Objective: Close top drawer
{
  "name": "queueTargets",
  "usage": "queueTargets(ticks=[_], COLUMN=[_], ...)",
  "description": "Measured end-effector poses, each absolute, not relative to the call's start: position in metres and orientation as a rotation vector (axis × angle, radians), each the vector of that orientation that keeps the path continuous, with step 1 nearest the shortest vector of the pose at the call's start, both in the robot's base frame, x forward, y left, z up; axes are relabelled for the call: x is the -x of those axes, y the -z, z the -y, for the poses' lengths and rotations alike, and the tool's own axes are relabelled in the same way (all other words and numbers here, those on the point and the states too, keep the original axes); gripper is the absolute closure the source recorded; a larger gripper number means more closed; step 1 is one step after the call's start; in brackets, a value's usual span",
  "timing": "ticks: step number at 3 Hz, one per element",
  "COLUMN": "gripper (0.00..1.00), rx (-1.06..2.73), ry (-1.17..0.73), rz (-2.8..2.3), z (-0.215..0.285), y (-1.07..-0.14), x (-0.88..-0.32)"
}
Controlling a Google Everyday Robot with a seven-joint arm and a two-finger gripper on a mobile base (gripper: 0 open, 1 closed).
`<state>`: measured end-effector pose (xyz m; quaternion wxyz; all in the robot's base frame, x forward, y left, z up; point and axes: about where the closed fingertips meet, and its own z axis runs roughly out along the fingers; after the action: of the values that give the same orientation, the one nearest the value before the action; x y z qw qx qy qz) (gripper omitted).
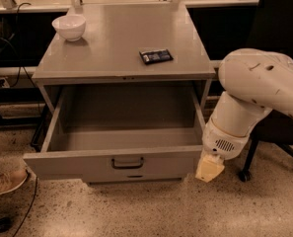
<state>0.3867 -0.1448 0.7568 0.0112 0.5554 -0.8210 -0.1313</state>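
The top drawer [116,163] of the grey metal cabinet stands pulled far out toward me and looks empty inside. Its front panel carries a small dark bar handle [127,162] at the centre. My gripper [209,169] hangs low at the drawer front's right corner, just outside it and at about the front panel's height. The white arm [254,93] rises from it to the right.
On the cabinet top [121,38] stand a white bowl [69,26] at the back left and a dark flat packet [156,56] right of centre. A black office chair [279,38] stands behind the arm. A shoe [5,182] and cables lie on the floor at left.
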Motion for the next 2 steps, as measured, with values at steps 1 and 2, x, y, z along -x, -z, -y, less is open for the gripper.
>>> queueTargets(ticks=[1,2], gripper=[1.0,1.0], rx=[-1.686,-1.632], ry=[0.403,0.464], rz=[2.609,2.669], z=[0.146,0.146], y=[-0.739,-0.699], x=[-0.389,-0.403])
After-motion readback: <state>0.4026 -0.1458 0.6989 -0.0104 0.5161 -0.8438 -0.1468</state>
